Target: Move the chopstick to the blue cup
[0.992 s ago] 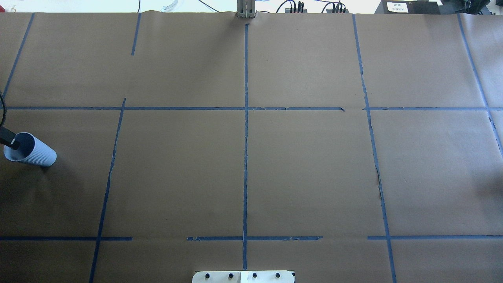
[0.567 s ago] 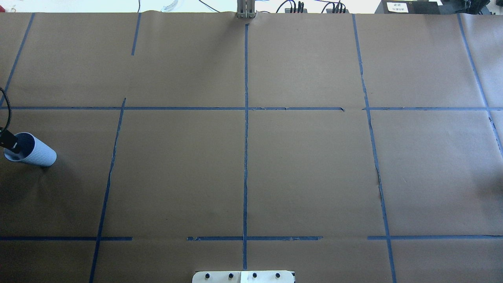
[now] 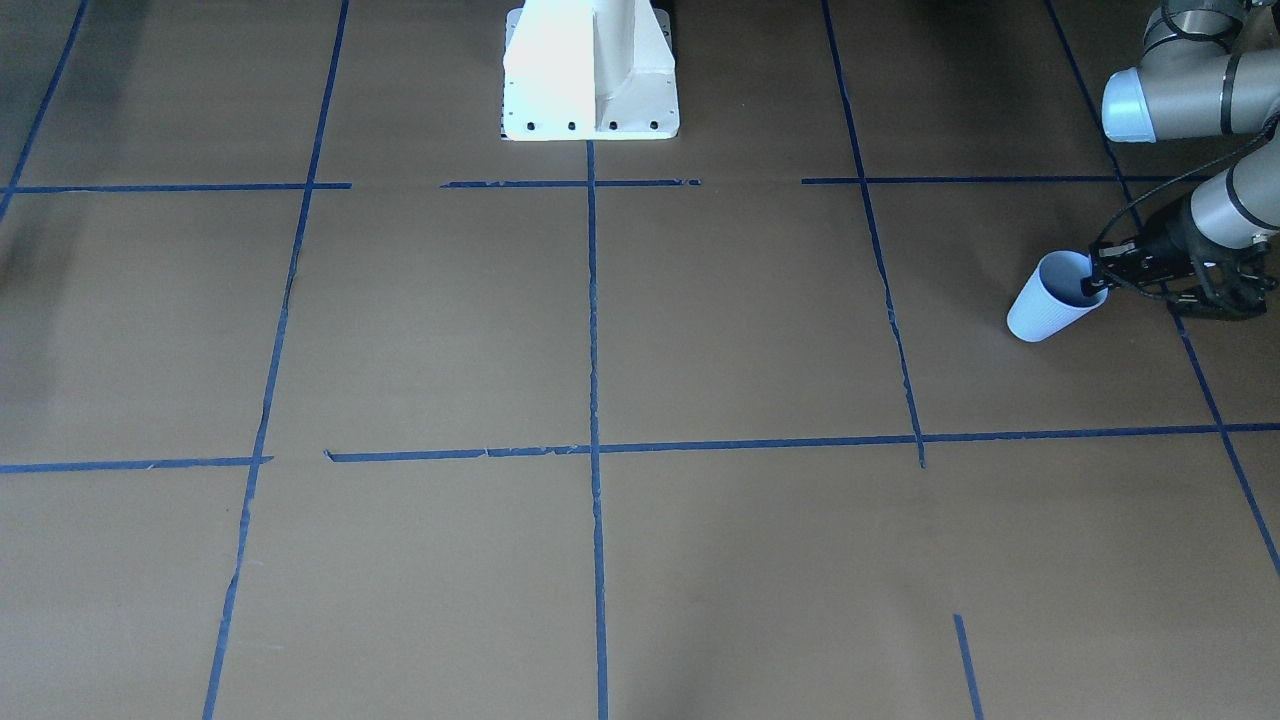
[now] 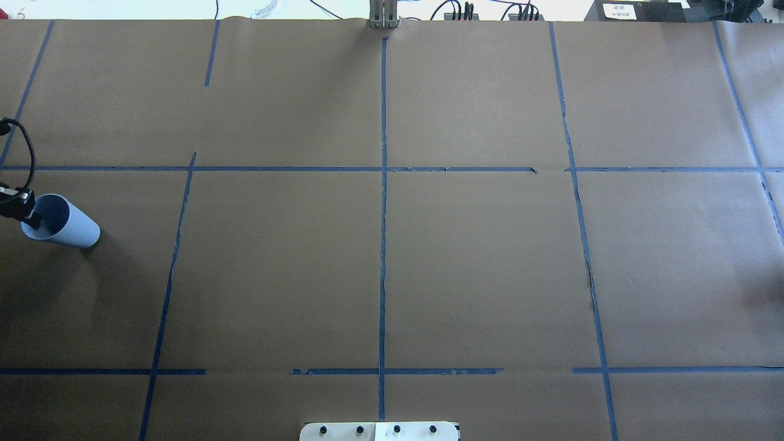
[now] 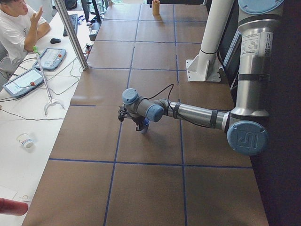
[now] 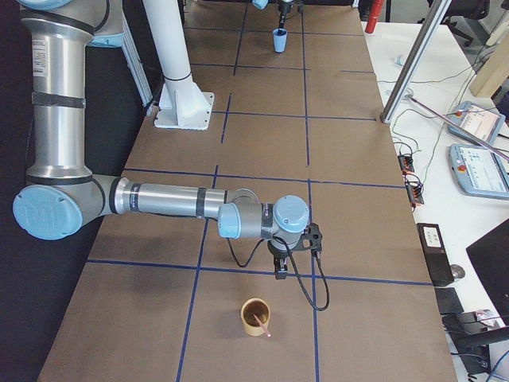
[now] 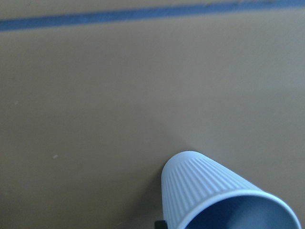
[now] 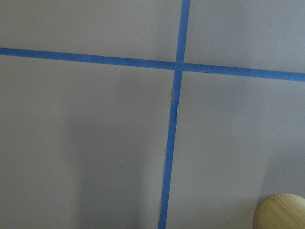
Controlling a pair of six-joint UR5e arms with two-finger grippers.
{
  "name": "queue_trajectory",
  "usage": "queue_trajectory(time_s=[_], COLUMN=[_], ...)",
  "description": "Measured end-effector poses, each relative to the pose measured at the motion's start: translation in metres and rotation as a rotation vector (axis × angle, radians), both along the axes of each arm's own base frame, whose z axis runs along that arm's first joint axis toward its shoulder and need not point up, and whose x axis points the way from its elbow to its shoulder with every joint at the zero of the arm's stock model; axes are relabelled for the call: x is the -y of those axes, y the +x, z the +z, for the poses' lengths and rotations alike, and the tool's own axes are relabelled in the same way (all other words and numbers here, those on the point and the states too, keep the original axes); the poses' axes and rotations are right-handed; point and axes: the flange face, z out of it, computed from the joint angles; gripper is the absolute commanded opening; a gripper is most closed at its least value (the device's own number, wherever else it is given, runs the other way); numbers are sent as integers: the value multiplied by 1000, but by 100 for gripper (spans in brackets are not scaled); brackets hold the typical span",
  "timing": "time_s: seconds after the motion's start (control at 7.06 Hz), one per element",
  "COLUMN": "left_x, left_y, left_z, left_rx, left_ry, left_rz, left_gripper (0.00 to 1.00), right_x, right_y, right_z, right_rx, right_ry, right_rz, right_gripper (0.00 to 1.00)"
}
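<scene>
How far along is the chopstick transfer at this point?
Done: the left claw grips the blue cup by its rim. In hand: the right claw hovers close beside a brown cup where the chopstick leans, not yet on it; whether it is open cannot be told. Left: grasp the chopstick, bring stick and cup together, and drop it into the blue cup.

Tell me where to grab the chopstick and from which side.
Grip the chopstick by the free end that sticks out past the rim of the wooden cup. Coming down from above looks best: the cup wall hides the rest, and the stick leans on the rim.
</scene>
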Motion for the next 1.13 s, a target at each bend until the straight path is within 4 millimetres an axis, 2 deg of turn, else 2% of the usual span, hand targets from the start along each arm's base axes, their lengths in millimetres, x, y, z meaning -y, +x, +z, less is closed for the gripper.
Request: queue_trajectory(time_s=[0.14,0.28,0.42,0.57,0.71,0.85,0.99,1.13], left_x=[16,18,6,-11,-26,-37,-48,-59], left_y=[31,91,167,234,286,315,333,349], left_z=[-68,-139,-205,-258,-303,-331,-343,-346], left_rx=[-62,-104,-115,-117,-121,-128,-127,-118], left_ry=[-41,-91,-127,-139,-138,-137,-126,-103], left_rz=[-68,-102,-132,-158,-182,-200,-213,-227], left_gripper=[0,0,0,0,0,0,0,0], right_x=[0,2,4,8,11,13,14,14], right_y=[0,0,0,-1,-1,-2,-2,-2], right_z=[-1,-3,-6,-10,-14,-16,-17,-18], right_rx=[1,1,2,3,4,5,5,5], right_ry=[2,6,14,22,29,33,36,37], right_rz=[0,0,0,0,0,0,0,-1], right_gripper=[100,100,100,100,100,100,100,100])
